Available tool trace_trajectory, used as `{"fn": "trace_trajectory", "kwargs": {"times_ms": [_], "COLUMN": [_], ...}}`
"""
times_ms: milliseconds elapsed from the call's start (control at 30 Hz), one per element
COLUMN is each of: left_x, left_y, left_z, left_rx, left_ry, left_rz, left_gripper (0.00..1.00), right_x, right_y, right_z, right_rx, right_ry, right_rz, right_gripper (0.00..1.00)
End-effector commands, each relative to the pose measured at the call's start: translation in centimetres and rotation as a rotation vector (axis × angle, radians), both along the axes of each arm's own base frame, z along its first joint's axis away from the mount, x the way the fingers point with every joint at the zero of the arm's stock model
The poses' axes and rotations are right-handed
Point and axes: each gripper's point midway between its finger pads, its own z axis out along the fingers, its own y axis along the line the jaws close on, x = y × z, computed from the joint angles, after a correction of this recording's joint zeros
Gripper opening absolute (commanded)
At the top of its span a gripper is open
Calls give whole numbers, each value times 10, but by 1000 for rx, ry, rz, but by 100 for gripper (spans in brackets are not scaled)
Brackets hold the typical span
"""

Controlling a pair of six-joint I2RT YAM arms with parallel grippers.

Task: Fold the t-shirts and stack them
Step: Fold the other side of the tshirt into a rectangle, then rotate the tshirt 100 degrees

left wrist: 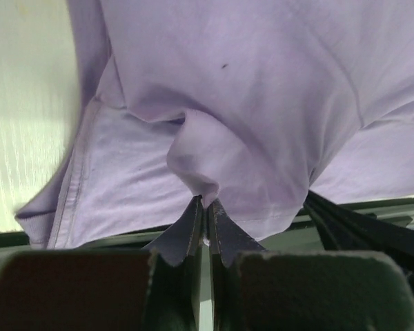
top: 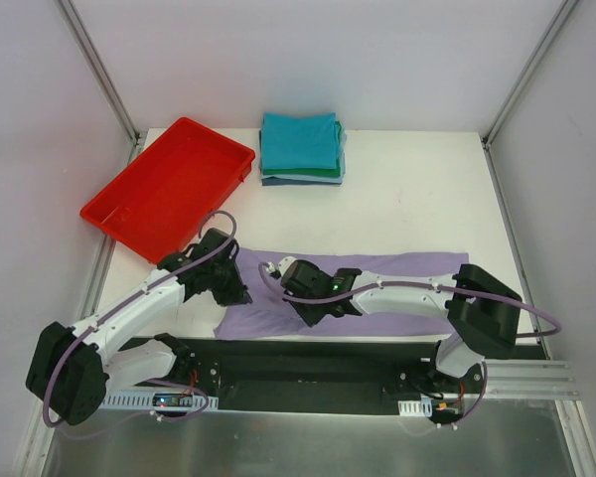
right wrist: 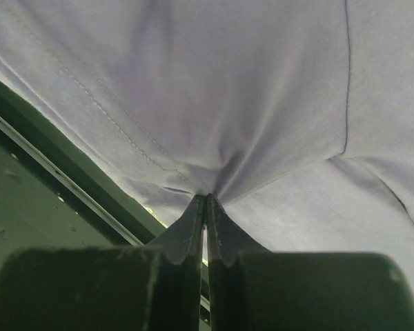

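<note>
A lavender t-shirt (top: 397,268) lies spread across the near part of the white table (top: 407,189), partly under both arms. My left gripper (top: 233,293) is shut on a pinched fold of it near its left end; the wrist view shows the cloth (left wrist: 262,103) gathered into the closed tips (left wrist: 205,201). My right gripper (top: 313,313) is shut on the shirt's near edge; its wrist view shows the fabric (right wrist: 248,89) bunched at the tips (right wrist: 205,196). A stack of folded shirts (top: 300,147), teal on top with green, light-blue and navy below, sits at the back centre.
A red plastic tray (top: 169,187) stands at the back left, empty. A black strip (top: 308,358) with the arm bases runs along the near edge. Grey walls and metal frame posts enclose the table.
</note>
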Motion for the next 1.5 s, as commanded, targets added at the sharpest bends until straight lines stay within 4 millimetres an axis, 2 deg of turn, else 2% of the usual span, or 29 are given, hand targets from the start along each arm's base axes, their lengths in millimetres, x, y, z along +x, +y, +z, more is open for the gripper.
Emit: {"fn": "trace_trajectory", "kwargs": {"times_ms": [0, 367, 433, 500, 533, 633, 667, 733, 800, 833, 867, 1000, 1100, 1167, 1300, 1400, 1467], "left_x": [-31, -60, -64, -69, -71, -80, -82, -86, -85, -82, -77, -43, -13, 3, 41, 72, 93], "left_y": [-2, 6, 5, 7, 9, 13, 14, 14, 16, 15, 13, 0, -20, -31, -44, -54, -56], "left_z": [-9, -17, -18, -20, -21, -19, -17, -12, -6, -1, 5, 31, 38, 34, 12, -5, -18], "left_rx": [-28, -5, 4, 15, 28, 48, 54, 48, 58, 59, 53, 39, -8, -15, 28, 11, 2], "left_ry": [110, 191, 201, 219, 232, 269, 278, 284, 266, 245, 221, 78, -4, -23, -29, -7, -4], "left_rz": [-2, -9, -28, -53, -63, -97, -106, -142, -157, -167, -174, -172, -170, -163, -136, -104, -74], "left_gripper": [0, 0, 8, 16, 17, 26, 33, 47, 69, 86, 99, 99, 99, 99, 99, 99, 99], "right_x": [-12, -13, -15, -15, -16, -16, -14, -7, 4, 12, 20, 64, 87, 95, 109, 120, 133], "right_y": [-3, -11, -12, -13, -14, -14, -16, -22, -33, -40, -49, -99, -139, -160, -198, -200, -211], "right_z": [15, 13, 13, 16, 19, 27, 31, 41, 54, 59, 65, 79, 75, 67, 36, 21, 11], "right_rx": [-14, -59, -59, -55, -55, -35, -27, -6, 16, 21, 35, 96, 153, 177, 171, 242, 217], "right_ry": [29, 26, 31, 28, 28, 21, 7, -46, -92, -118, -133, -189, -162, -117, -14, 103, 90], "right_rz": [61, 91, 94, 95, 102, 103, 87, 47, -32, -81, -141, -426, -641, -740, -892, -914, -955], "right_gripper": [3, 9, 14, 15, 18, 39, 42, 55, 65, 74, 97, 96, 96, 96, 96, 96, 96]}}
